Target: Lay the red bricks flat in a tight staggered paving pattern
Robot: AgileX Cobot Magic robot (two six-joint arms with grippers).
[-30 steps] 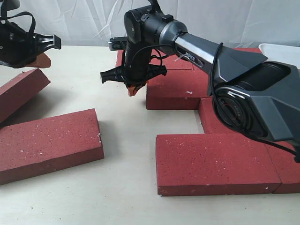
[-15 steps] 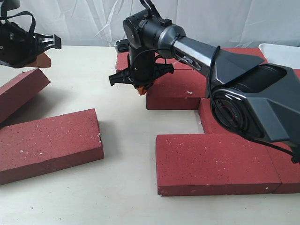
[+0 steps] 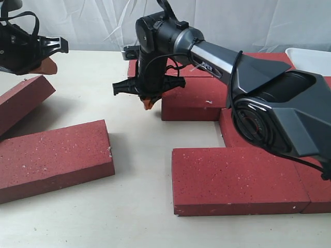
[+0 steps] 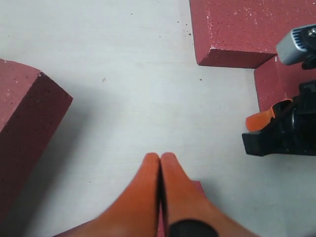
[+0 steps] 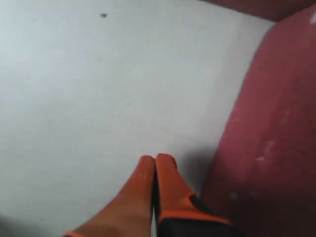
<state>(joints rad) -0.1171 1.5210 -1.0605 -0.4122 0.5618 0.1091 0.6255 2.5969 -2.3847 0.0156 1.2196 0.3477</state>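
Several red bricks lie on the pale table. One lies flat at the front left point(image 3: 51, 157), and one sits tilted at the far left point(image 3: 20, 101) point(image 4: 27, 123). A larger group on the right includes a front brick point(image 3: 238, 178) and a middle brick point(image 3: 196, 98) point(image 5: 266, 128). My right gripper point(image 3: 148, 102) point(image 5: 155, 158) is shut and empty, low over the table just beside the middle brick's left end. Up at the far left, my left gripper point(image 3: 49, 66) point(image 4: 160, 157) hangs shut and empty above the tilted brick. The left wrist view also shows the right gripper point(image 4: 281, 128).
A white tray point(image 3: 310, 54) stands at the back right, behind the bricks. More bricks sit at the back point(image 3: 191, 68) and the right edge point(image 3: 315, 181). A white curtain hangs behind the table. Bare tabletop lies between the left bricks and the right group.
The right gripper swung a little towards the middle brick, then back left and lower. No brick has shifted. The left arm has stayed still.
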